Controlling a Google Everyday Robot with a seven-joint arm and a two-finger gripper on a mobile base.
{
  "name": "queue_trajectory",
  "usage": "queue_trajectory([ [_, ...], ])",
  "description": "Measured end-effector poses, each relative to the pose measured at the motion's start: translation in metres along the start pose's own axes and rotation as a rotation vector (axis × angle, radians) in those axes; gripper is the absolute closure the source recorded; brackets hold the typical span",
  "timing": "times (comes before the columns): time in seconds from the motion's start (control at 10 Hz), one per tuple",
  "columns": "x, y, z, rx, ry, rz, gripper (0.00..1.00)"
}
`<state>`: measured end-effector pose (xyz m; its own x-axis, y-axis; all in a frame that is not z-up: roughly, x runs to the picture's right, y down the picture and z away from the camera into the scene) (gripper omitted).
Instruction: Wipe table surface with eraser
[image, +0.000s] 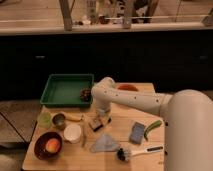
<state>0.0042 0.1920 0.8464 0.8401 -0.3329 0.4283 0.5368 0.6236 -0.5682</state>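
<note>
The table surface (125, 116) is a light tan wooden top in the middle of the camera view. The eraser (98, 123) is a small tan block with a dark strip, lying on the table just in front of the green tray. My gripper (101, 118) points straight down and is shut on the eraser, holding it against the wood. My white arm (135, 100) reaches in from the right and bends down at the elbow over the tray's right front corner.
A green tray (66, 90) stands at the back left with a dark object (86, 93) in its corner. Near the eraser are a banana (75, 117), white cup (72, 133), grey cloth (105, 144), blue-grey sponge (136, 132), brush (135, 151) and brown bowl (47, 146).
</note>
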Motion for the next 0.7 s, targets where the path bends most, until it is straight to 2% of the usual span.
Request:
queue_trajectory([
  [0.1, 0.011, 0.010, -0.003, 0.005, 0.004, 0.020, 1.00],
  [0.2, 0.040, 0.028, -0.014, 0.030, 0.017, 0.086, 1.00],
  [0.3, 0.053, 0.027, -0.021, 0.048, 0.025, 0.116, 1.00],
  [0.5, 0.067, 0.011, -0.031, 0.073, 0.033, 0.138, 1.00],
  [0.7, 0.059, -0.010, -0.036, 0.081, 0.039, 0.107, 1.00],
])
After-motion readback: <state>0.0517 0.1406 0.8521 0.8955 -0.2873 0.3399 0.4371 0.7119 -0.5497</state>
